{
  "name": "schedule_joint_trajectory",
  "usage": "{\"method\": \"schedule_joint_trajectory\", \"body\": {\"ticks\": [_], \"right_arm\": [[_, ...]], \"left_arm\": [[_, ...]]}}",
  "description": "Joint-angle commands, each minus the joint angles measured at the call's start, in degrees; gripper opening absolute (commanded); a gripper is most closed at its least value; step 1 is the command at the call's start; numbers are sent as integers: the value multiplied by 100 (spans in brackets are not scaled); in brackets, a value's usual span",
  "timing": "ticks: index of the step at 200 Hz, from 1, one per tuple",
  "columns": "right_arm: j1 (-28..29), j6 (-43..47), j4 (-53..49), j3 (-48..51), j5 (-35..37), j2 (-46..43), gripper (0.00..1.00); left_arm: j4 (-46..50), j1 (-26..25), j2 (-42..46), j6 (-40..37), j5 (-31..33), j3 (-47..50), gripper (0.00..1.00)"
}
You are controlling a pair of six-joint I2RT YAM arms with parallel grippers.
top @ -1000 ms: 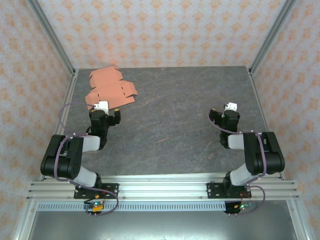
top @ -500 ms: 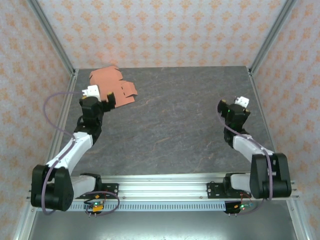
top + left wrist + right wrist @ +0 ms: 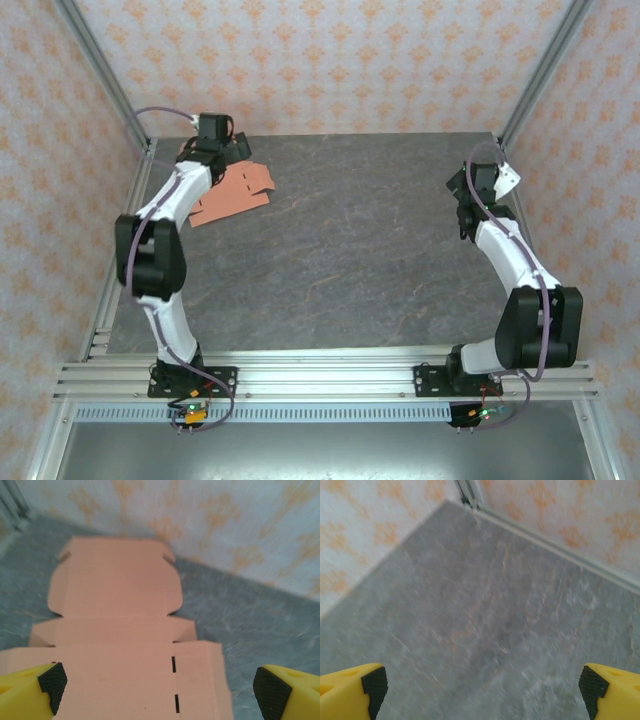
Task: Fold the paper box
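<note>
Since a second ago our left gripper (image 3: 165, 690) has swung out over the paper box (image 3: 120, 630), flat in the far-left corner, jaws wide and empty. Likely light, bendy card: we'd pinch a flap edge. Right gripper (image 3: 482, 690) gapes empty too.

We are finding no text, label, brand, number or sign that can be read. We are seeing plain card with a few short cut slits on the paper box (image 3: 120, 670), and a repeating orange ornament, not lettering, on the wall (image 3: 330, 60).
</note>
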State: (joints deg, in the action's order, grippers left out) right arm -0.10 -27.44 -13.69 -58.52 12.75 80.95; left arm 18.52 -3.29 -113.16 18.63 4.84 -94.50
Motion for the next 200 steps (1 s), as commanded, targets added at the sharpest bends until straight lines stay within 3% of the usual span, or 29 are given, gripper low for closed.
{"method": "schedule_joint_trajectory", "body": {"ticks": [1,46,70,106,140,171,200], "right_arm": [[94,90,-446,58,-290,67,97],[326,144,-769,8,-98,254,98],[326,21,-771,-60,-169,504,98],[365,-222,-653,-237,-457,872,98],[543,-276,-640,-326,-554,879,98],[627,-292,-736,-379,-777,879,98],[691,-350,-762,-373,-1133,941,96]], "left_arm": [[1039,-49,-820,109,-58,-729,100],[1057,-330,-1545,126,-459,-877,100],[763,-607,-1412,82,-776,-333,100],[16,-990,-987,650,-1266,702,100],[-358,-1698,-216,1362,-1418,1646,100],[-806,-2608,302,1787,-2001,2428,100],[-951,-3157,339,1896,-2785,2464,100]]}}
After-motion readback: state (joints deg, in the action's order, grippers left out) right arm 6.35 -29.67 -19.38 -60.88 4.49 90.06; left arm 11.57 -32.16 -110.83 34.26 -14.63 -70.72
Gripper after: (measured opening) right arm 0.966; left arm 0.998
